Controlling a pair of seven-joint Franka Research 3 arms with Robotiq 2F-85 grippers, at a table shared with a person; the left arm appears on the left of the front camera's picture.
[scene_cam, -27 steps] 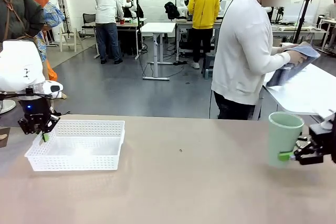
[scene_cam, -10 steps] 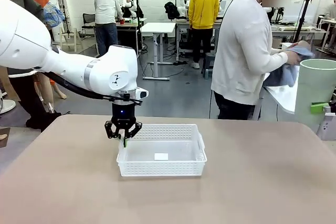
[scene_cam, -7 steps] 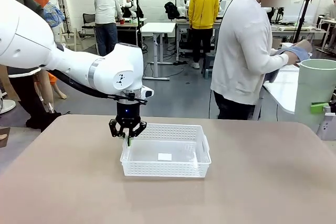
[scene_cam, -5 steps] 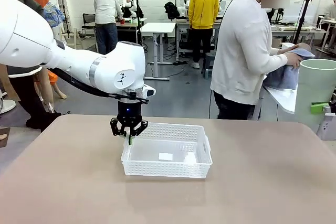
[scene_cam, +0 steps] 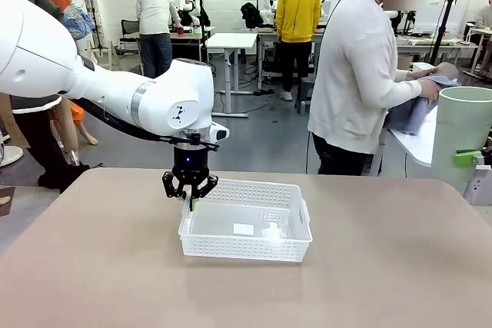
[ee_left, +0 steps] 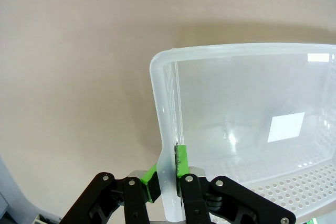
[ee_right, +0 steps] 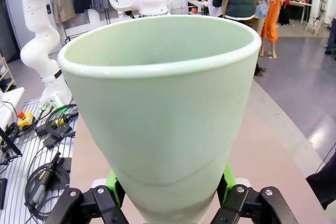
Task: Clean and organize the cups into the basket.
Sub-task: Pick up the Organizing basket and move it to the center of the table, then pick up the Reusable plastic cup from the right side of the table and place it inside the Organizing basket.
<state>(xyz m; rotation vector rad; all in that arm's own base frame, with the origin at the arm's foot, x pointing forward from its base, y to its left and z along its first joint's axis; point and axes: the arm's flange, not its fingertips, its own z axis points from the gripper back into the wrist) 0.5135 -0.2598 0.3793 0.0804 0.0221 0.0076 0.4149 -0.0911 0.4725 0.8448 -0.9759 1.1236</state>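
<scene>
The tan desk spans the whole front view. The white left arm sweeps in from the picture's left and bends down over the desk's middle. At the far side stands a person in a white top, turned toward the picture's right, both hands on a blue-grey cloth above a neighbouring white table.

The white lattice basket sits on the desk near its centre, long side facing the camera, with nothing in it but a small white label on its floor.

The pale mint-green cup is at the front view's right edge, upright with its mouth up, raised off the desk and well apart from the basket.

The left fingers point straight down and are closed tight on the rim of the basket's left short wall, one green pad inside the wall and one outside. The right fingers are spread wide around the cup's lower body, green pads pressed to its opposite sides, holding it.
</scene>
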